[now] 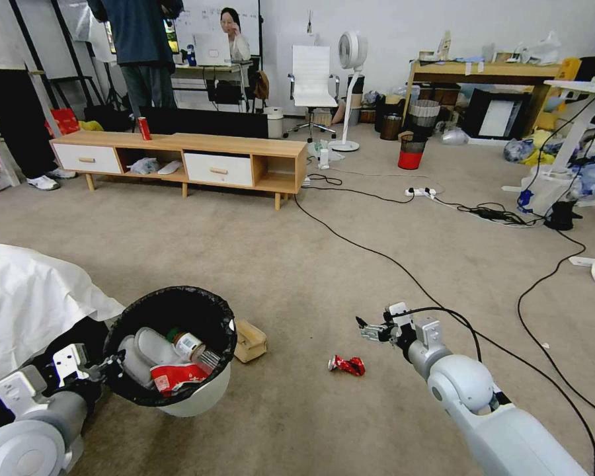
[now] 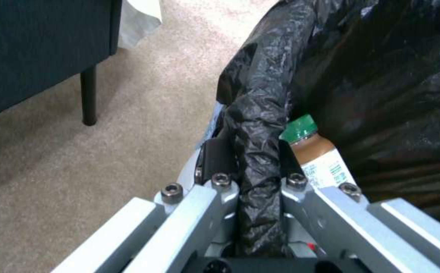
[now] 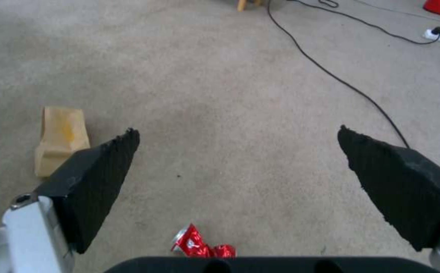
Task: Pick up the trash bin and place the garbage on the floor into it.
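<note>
Left gripper (image 1: 109, 365) pinches bin (image 1: 198, 396) rim through bag, bin tilted off floor (image 1: 297, 264), cup and bottle inside. Paper bag (image 1: 250, 340) beside bin. Crushed can on carpet. Right gripper (image 1: 370, 330) spread wide above can. Risk: slick bag slips, bin drops; fingers snag cable (image 1: 443, 311).

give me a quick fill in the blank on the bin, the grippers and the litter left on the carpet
1. The left gripper is shut on the ____ of the trash bin.
2. The right gripper hangs with its fingers ____ above the floor.
3. The crushed can on the floor is ____ in colour.
4. The brown paper bag lies right beside the ____.

Missing words: rim; open; red; trash bin
</note>
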### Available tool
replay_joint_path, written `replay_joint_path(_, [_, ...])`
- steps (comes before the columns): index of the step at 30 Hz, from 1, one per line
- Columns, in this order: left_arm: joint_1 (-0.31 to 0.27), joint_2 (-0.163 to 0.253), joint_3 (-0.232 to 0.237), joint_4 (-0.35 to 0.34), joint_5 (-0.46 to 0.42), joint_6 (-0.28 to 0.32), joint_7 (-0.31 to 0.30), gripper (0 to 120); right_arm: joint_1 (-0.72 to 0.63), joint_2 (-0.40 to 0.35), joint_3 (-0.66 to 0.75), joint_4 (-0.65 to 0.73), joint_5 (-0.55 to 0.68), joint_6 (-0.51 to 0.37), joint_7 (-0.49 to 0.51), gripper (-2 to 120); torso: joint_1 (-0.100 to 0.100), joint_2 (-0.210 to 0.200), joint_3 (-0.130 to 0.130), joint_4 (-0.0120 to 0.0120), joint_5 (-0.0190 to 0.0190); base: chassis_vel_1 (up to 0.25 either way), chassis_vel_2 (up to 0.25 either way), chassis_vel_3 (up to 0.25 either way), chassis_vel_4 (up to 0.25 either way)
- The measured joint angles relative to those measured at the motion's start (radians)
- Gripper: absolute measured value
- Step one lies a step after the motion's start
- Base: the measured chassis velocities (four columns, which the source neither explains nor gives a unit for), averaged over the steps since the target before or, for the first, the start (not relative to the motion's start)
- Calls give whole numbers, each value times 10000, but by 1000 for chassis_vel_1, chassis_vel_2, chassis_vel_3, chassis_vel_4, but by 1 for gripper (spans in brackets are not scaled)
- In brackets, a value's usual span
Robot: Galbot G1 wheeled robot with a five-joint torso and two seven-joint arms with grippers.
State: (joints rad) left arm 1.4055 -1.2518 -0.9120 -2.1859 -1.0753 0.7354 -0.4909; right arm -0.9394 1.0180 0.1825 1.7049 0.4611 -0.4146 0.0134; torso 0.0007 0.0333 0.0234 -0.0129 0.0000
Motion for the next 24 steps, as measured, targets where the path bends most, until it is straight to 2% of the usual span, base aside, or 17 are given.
replay_joint_path(6, [-13, -1, 61, 0, 30, 0, -5, 3, 66, 30, -45, -63, 3, 6, -50, 100, 4, 68, 63, 0, 0, 0, 0, 0, 0])
replay_joint_path(12, [-143, -93, 332, -99, 116, 0, -47, 3, 110, 84, -153, -81, 22, 10, -62, 100, 18, 191, 172, 1, 1, 0, 0, 0, 0])
replay_joint_path(24, [-253, 3, 404, -65, 88, -1, -94, 3, -82, -188, 91, 123, 118, -8, -64, 100, 54, 397, 342, 0, 1, 0, 0, 0, 0])
